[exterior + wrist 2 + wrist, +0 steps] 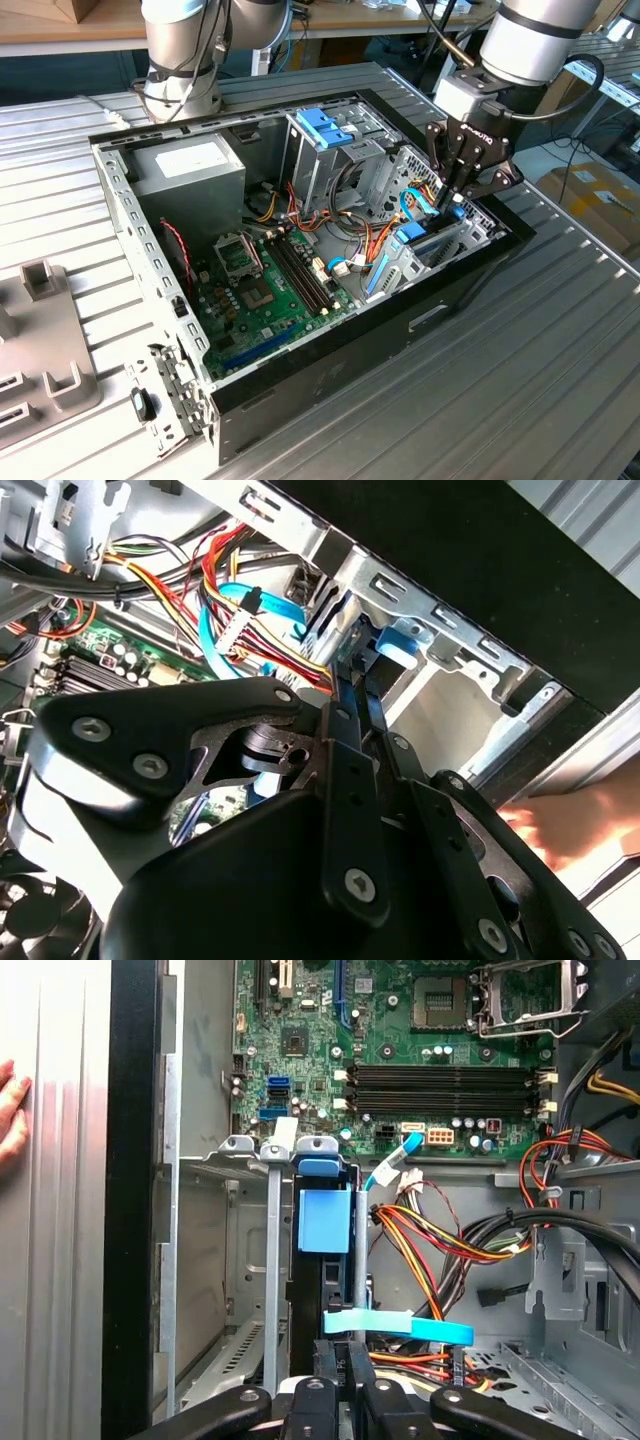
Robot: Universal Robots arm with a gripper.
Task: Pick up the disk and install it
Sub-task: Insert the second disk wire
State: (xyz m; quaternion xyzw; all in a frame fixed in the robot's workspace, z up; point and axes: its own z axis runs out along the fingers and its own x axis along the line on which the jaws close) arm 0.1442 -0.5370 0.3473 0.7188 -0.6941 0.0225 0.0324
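Observation:
The disk [415, 238] stands on edge in the drive bay at the corner of the open computer case [330, 375] on the exterior view's right. Its blue plastic rail [325, 1222] runs between the bay's metal guides, and the rail's end [398, 643] shows in the second wrist view. My gripper [453, 200] hangs straight over that bay, fingers pointing down into it. The fingers [352, 710] are shut flat against each other, and their tips sit right at the disk's upper edge [340, 1350]. A light blue data cable [400, 1327] crosses just past the tips.
Bundles of coloured cables [450, 1240] lie beside the bay. The motherboard [265, 290], a grey power-supply box [190, 165] and a metal cage with a blue top [325, 130] take up the case. A person's hand [10, 1110] rests outside the case wall. A grey fixture [40, 340] lies on the table.

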